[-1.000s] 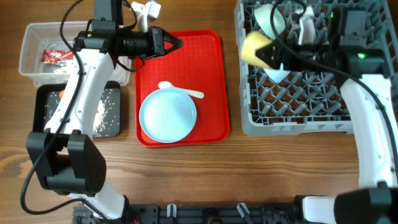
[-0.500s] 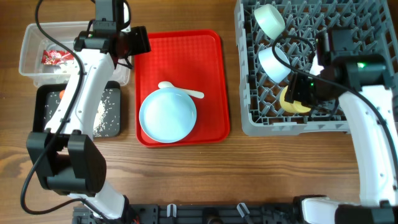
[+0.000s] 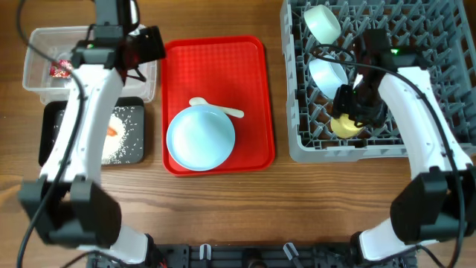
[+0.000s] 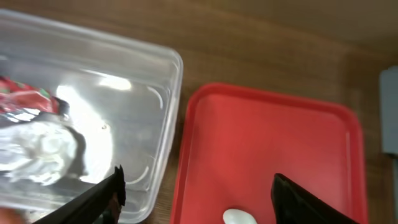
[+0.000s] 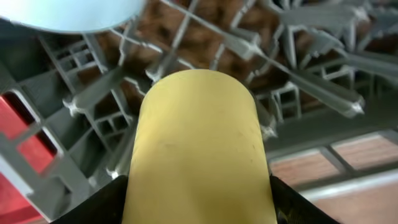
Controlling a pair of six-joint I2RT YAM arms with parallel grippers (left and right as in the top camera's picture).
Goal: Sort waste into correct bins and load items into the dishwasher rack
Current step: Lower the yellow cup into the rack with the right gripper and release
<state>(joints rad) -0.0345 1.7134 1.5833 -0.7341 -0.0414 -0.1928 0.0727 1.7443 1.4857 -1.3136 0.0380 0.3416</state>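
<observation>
Right gripper (image 3: 348,115), relocated to the dishwasher rack (image 3: 431,45) front, clamps the yellow cup (image 5: 199,149) between pegs (image 5: 323,93) near a bowl (image 3: 327,74). Left gripper (image 4: 196,186), now released, overhangs the clear tub (image 4: 124,74).

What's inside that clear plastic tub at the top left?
In the clear tub lie a red-and-white wrapper and crumpled white tissue. From above, the left arm covers the tub's right part; the tissue hides whatever is beneath it.

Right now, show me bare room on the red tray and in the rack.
On the red tray, the far half, between top rim and white spoon, is bare; the blue plate fills the near half. In the rack, the left side is crowded with two bowls and the yellow cup; pegs at the right edge stand free.
</observation>
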